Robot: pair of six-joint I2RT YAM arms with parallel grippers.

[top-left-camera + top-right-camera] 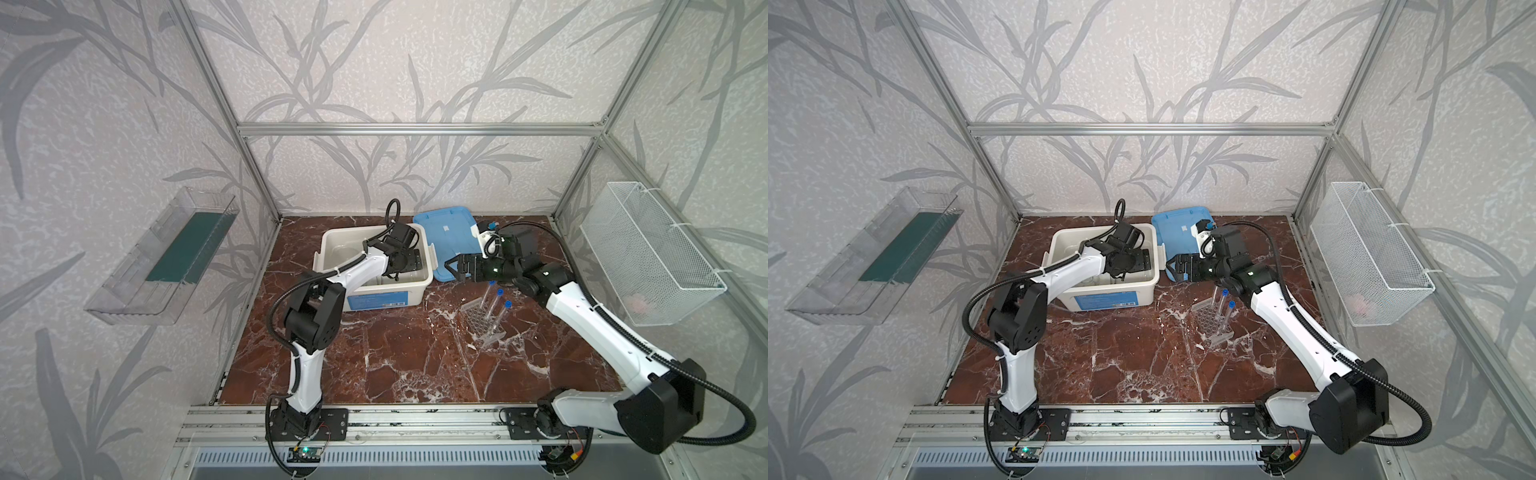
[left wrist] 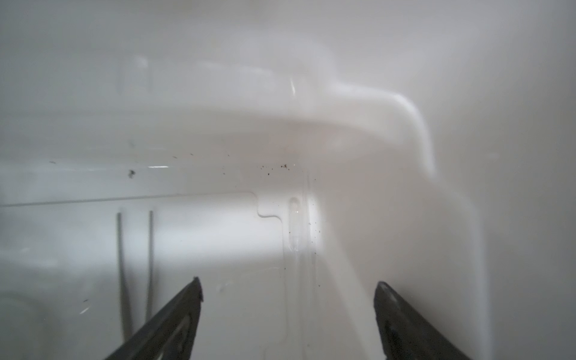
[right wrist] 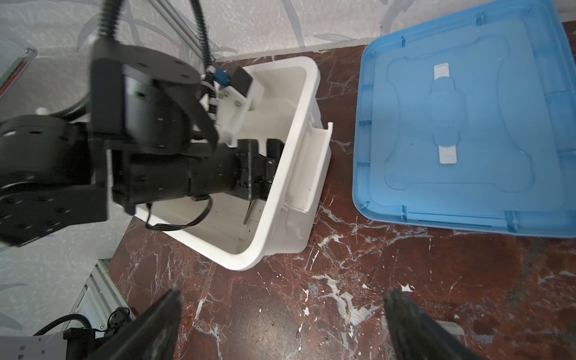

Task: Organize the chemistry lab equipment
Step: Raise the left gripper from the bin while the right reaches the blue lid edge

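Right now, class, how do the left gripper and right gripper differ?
The left gripper is inside the white tub; the right gripper hangs outside it, above the marble tabletop. The left gripper faces the tub's floor; the right gripper faces bare tabletop near the blue lid. Both are open, holding nothing.

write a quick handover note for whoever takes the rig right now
Grippers: left gripper open, empty, down inside the white tub. right gripper open, empty, above the table beside the blue lid.
Things: a pair of thin grey tweezers seems to lie on the tub floor. The rack with three blue-capped tubes stands on the table, outside the tub.
Likely left: rack and tubes into the tub, lid on.
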